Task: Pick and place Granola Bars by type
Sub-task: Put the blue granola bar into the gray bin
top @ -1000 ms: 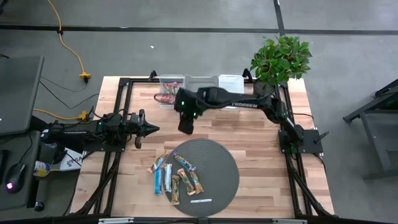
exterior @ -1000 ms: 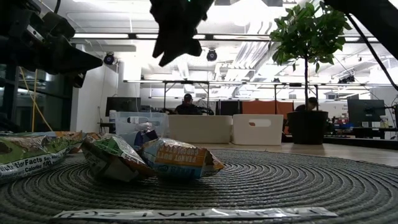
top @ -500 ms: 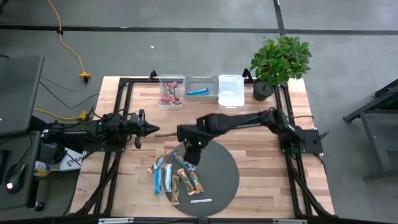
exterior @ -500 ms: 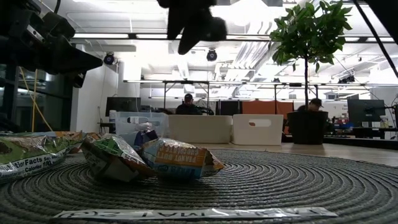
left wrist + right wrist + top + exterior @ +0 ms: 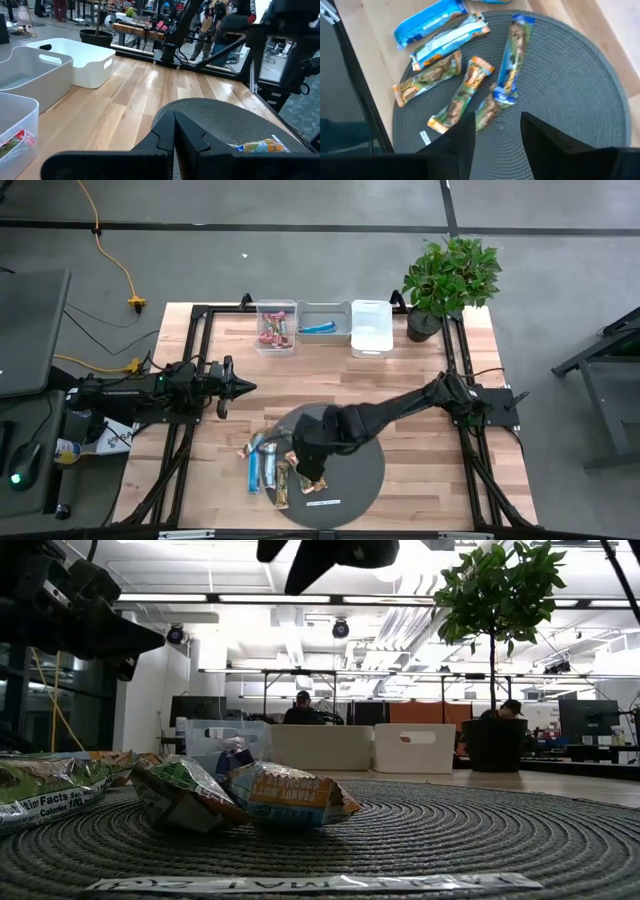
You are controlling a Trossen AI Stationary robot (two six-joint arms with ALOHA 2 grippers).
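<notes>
Several granola bars (image 5: 272,465) lie flat on the left part of a round dark woven mat (image 5: 355,450), some reaching onto the wood. Their wrappers are blue (image 5: 430,22) and brown-orange-green (image 5: 427,77). My right gripper (image 5: 308,470) hovers above them, open, pointing steeply down, with nothing between its fingers (image 5: 462,142). In the low view it (image 5: 315,552) hangs high over the bars (image 5: 290,798). My left gripper (image 5: 240,387) waits shut at the table's left, level and clear of everything. Red-pink bars (image 5: 273,332) lie in the far left bin and a blue bar (image 5: 318,329) in the middle bin.
Three bins stand in a row at the far edge: clear (image 5: 275,315), grey (image 5: 325,313) and white (image 5: 371,330). A potted plant (image 5: 450,275) stands at the far right corner. A thin white label strip (image 5: 322,503) lies on the mat's near edge.
My right gripper has swung from near the far bins toward the table's near edge, out over the mat, and now stands above the bars. Its wrist has rolled on the way. The bars have kept their places.
</notes>
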